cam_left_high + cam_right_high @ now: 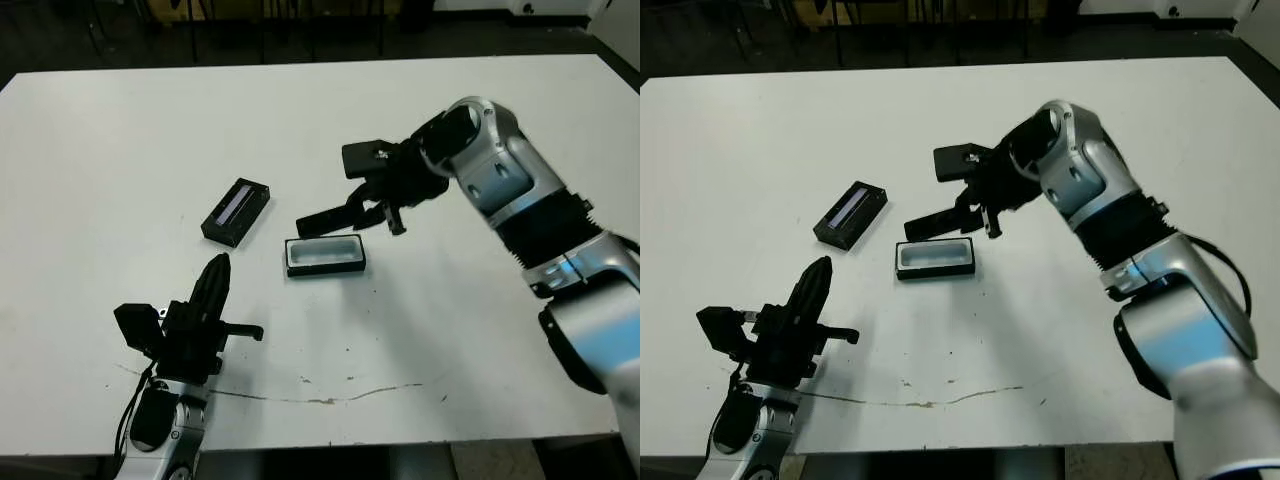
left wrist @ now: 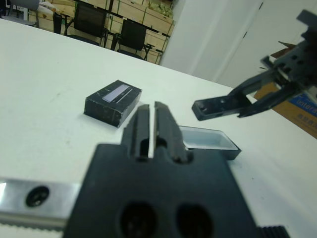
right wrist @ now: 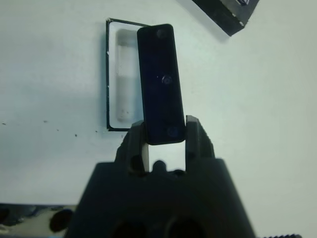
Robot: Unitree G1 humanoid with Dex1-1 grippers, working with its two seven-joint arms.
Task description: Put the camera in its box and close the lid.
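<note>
My right gripper (image 1: 375, 215) is shut on one end of the camera (image 1: 325, 220), a slim black bar. The bar hangs just above the far edge of the box (image 1: 325, 270). In the right wrist view the camera (image 3: 160, 84) covers one side of the box's white lining (image 3: 124, 74). The box lies open, black outside and white inside. Left of the box, the lid (image 1: 237, 212) rests flat on the table, a pale stripe on its top. Near the front left of the table my left gripper (image 1: 215, 270) is shut and empty, pointing towards the lid.
A thin dark scratch (image 1: 330, 398) runs across the white table (image 1: 450, 330) near its front edge. Dark chairs and stacked crates (image 2: 124, 29) stand beyond the far edge. Bare white surface surrounds the box and lid.
</note>
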